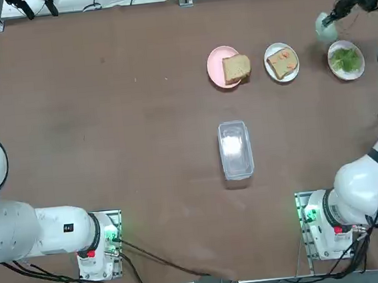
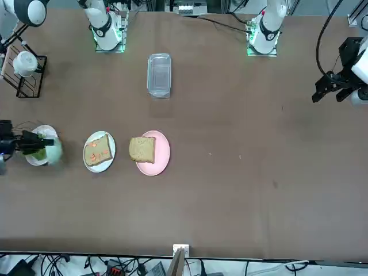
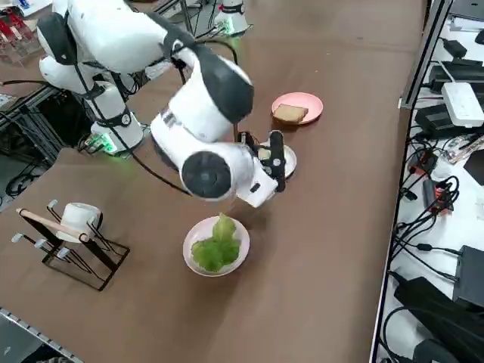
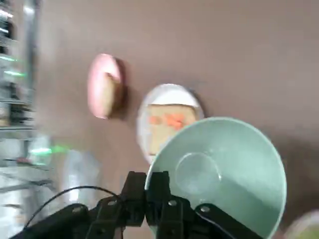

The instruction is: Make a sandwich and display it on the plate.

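Currently the right gripper [image 4: 147, 191] is pinching a green bowl's [image 4: 219, 174] rim near the tabletop's far right corner; tilted, it could slip onto the bread plate [image 1: 282, 62].

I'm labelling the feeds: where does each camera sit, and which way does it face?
Top: overhead, looking straight down; both arm bases at the bottom edge, right gripper at the far right corner.
Front: across the table, facing the robot; bases at top, right gripper at left.
Right side: raised at the robot's right, looking diagonally down; the right arm fills it.
Wrist: on the right arm, looking past the gripper, shut on a green bowl.
Shared: all four show the pink plate.
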You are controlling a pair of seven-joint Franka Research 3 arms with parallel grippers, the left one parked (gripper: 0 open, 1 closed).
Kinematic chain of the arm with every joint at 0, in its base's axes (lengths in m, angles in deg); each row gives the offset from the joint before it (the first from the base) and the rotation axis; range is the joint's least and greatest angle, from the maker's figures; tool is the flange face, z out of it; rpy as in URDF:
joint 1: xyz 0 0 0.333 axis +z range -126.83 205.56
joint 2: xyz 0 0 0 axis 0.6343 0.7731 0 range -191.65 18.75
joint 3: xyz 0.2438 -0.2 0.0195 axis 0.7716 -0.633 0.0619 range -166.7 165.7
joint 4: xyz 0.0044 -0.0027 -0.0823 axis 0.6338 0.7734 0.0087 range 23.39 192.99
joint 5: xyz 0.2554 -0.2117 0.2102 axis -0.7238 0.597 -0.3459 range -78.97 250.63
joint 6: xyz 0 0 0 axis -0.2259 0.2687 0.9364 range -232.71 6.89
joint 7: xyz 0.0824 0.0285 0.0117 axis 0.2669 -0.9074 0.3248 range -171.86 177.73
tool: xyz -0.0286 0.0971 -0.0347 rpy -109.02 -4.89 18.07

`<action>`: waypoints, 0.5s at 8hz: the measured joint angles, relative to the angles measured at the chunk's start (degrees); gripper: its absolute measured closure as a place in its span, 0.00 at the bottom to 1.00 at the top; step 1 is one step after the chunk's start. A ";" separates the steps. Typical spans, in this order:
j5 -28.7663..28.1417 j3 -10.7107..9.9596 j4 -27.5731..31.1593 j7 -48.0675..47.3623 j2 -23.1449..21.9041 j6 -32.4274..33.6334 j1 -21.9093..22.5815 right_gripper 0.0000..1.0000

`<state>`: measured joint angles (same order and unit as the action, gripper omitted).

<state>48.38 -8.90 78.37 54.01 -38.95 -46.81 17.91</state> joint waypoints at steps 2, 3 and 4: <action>7.88 0.08 -0.76 1.01 0.10 -9.98 1.78 0.97; 12.54 0.12 -0.78 2.15 0.29 -15.80 2.47 0.97; 17.56 0.16 -0.77 3.22 0.61 -21.50 3.09 0.97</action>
<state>65.94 -8.74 77.61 57.23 -38.34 -68.31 21.00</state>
